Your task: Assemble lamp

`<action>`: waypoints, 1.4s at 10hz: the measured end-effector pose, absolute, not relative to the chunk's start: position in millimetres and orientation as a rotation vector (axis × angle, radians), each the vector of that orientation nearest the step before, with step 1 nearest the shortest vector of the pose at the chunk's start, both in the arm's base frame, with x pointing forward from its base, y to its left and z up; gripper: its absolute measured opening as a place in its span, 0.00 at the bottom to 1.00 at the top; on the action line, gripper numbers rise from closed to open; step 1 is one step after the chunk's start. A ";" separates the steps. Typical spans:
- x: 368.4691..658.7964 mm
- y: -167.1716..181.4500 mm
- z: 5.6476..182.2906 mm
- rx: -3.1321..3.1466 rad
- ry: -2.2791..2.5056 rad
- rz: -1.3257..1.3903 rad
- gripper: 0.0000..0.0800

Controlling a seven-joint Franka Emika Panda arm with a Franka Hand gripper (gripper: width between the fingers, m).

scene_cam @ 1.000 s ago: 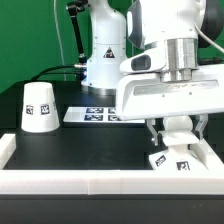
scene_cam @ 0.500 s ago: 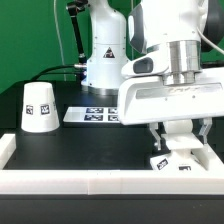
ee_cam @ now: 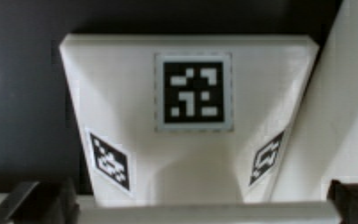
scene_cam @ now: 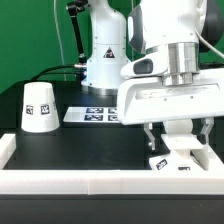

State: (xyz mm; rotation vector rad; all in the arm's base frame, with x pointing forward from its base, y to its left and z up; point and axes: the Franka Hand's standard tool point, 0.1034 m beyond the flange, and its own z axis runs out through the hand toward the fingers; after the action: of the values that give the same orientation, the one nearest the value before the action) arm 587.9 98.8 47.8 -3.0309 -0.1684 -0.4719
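A: What was behind the bench?
B: Plain green wall (scene_cam: 30,45), flat colour right across the back. One thin pale cable (scene_cam: 60,40) hung in front of it on the exterior view's left.
A: Bench itself?
B: Matte black table (scene_cam: 90,145). A raised white rim (scene_cam: 80,183) ran along the near edge and turned the corner on the exterior view's left.
A: Anything fixed to it?
B: The marker board (scene_cam: 88,114) lay flat toward the back, near the middle.
A: Lighting?
B: Bright and even. The rim was almost blown out and the black top stayed dull. In the wrist view the tabletop was just a dark blurred band.
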 end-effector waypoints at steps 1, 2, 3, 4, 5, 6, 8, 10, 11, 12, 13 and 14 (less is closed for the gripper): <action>575.1 99.7 58.4 -3.031 -0.178 -0.467 0.87; 561.6 102.1 69.1 -3.032 -0.192 -0.461 0.87; 546.1 104.3 79.6 -3.033 -0.209 -0.457 0.87; 532.2 107.6 85.6 -3.033 -0.206 -0.448 0.87; 519.2 114.5 90.0 -3.031 -0.203 -0.440 0.87; 509.0 117.7 89.5 -3.032 -0.202 -0.425 0.87; 497.3 121.2 83.5 -3.030 -0.224 -0.426 0.87; 494.9 120.9 77.5 -3.027 -0.244 -0.449 0.87; 495.0 121.2 77.6 -3.030 -0.245 -0.430 0.87; 494.8 121.2 77.3 -3.031 -0.246 -0.428 0.87; 487.6 122.0 73.0 -3.051 -0.252 -0.284 0.87; 486.5 124.9 72.0 -3.059 -0.260 -0.194 0.87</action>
State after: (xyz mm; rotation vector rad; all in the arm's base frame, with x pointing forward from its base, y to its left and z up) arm 486.5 124.9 72.0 -3.0586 -0.2598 -0.1940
